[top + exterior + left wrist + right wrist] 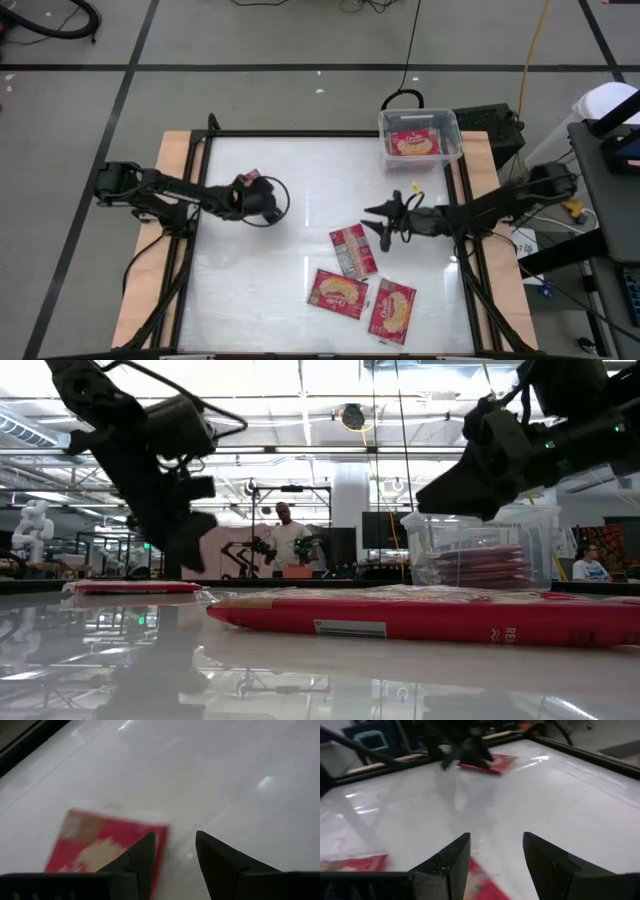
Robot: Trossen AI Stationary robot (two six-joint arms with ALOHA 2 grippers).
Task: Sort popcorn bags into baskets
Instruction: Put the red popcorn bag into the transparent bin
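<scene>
The white surface carries both arms, a clear basket at its far right corner with several popcorn bags inside, and loose bags. Three bags lie near the front: one just below the right end effector, two more in front of it. A small bag lies by the left end effector. Both end effectors hang open, empty, above the surface.

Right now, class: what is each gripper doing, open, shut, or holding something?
Left gripper: open, empty, above a popcorn bag.
Right gripper: open, holding nothing, over the table.
</scene>
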